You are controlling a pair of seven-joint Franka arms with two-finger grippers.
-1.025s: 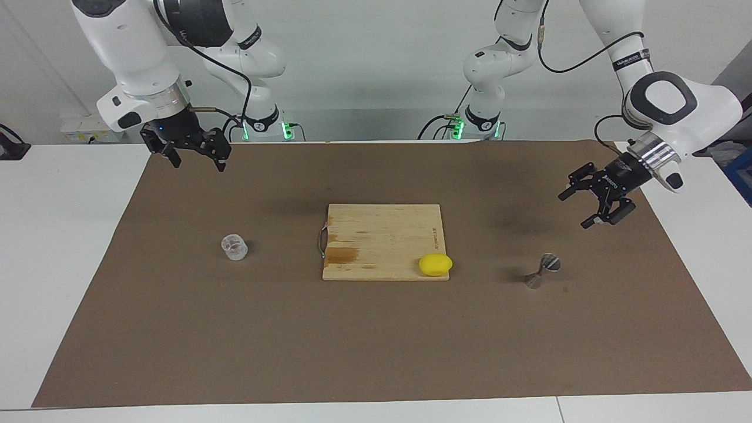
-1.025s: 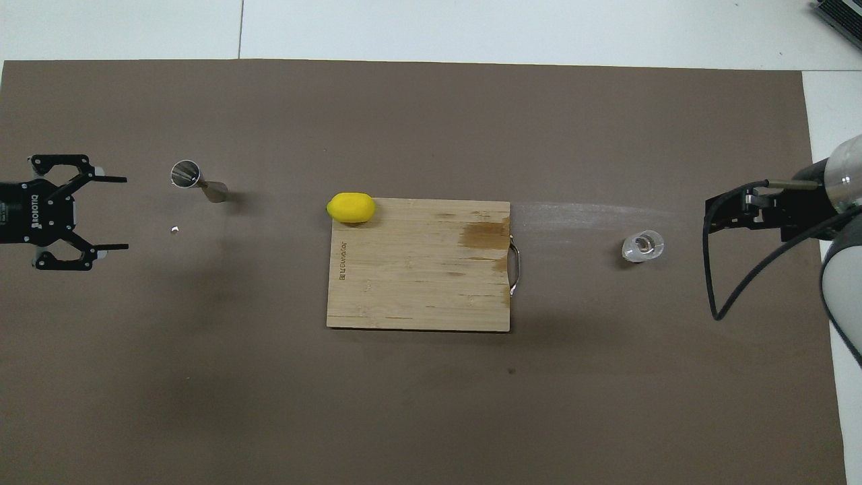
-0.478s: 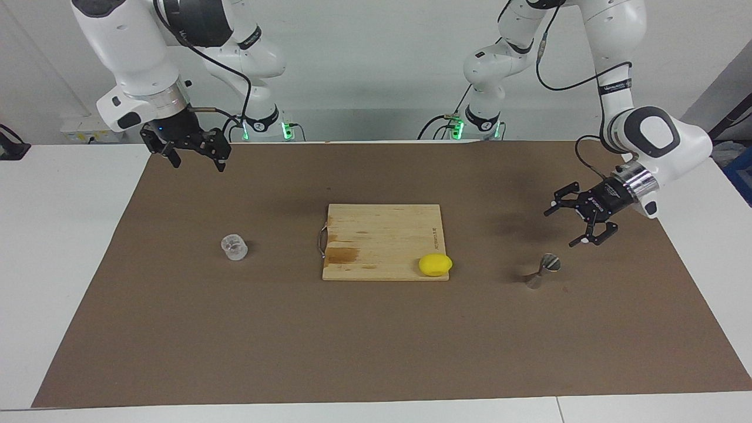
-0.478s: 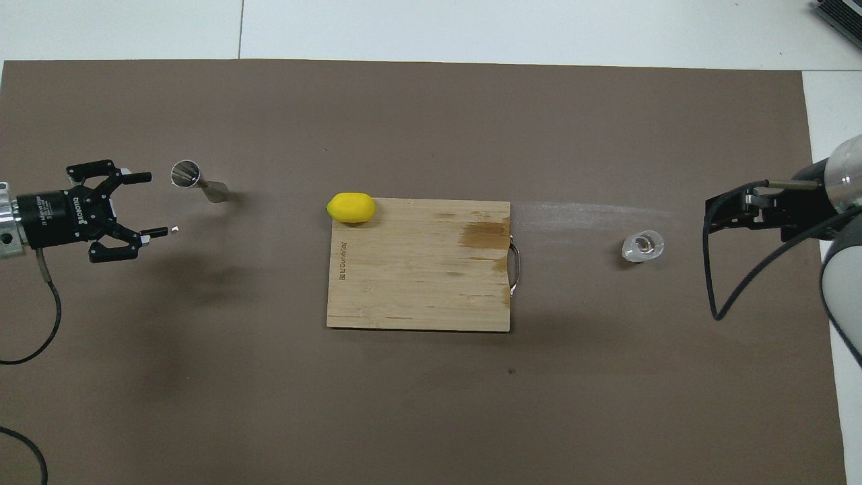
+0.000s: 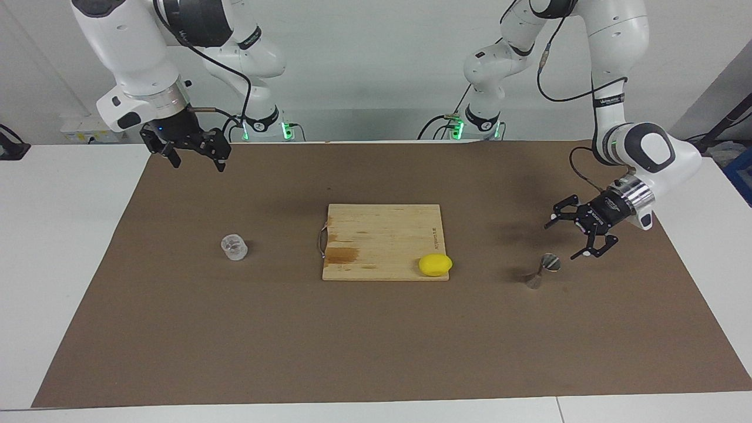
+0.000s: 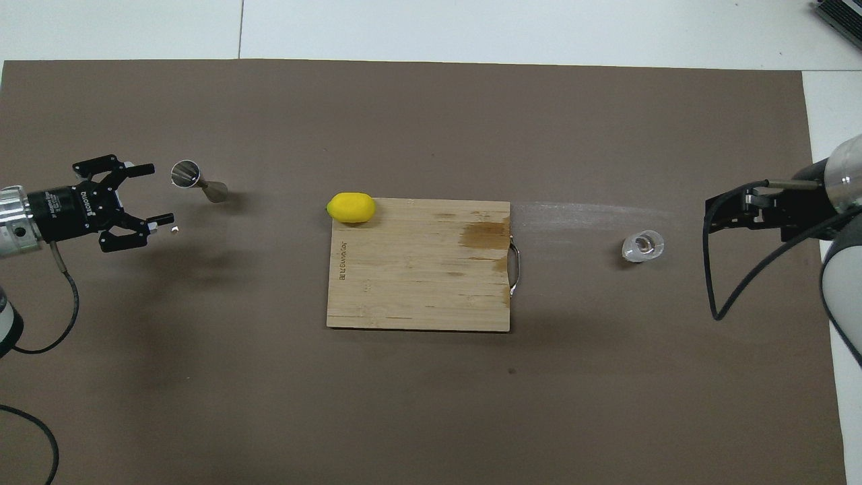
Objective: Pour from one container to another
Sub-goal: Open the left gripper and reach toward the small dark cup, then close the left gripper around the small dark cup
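Since a second ago the left gripper [image 5: 563,240] has come down and in toward the jigger [image 5: 542,271], from near the mat's far right corner in the facing view to a spot just up and right of it; nothing else has shifted. Its fingers are spread wide and grasp nothing, and a gap shows between them and the jigger in both views.

Going near to far in the facing view: the lower half of the brown mat [image 5: 376,352] is bare. Next comes the jigger at the right of the frame, standing upright on the mat with one cone's mouth facing up. At about the same depth, the yellow lemon [image 5: 435,265] sits on the lower right corner of the wooden cutting board [image 5: 382,235] in the middle. The clear cup [image 5: 234,247] stands upright on the mat at the left, well apart from the board. In the overhead view the cup [image 6: 643,245] is at the right and the jigger [image 6: 197,182] at the left.

Farthest back, at the upper left, the right gripper [image 5: 197,160] waits above the mat's edge, released and empty, well apart from the cup.
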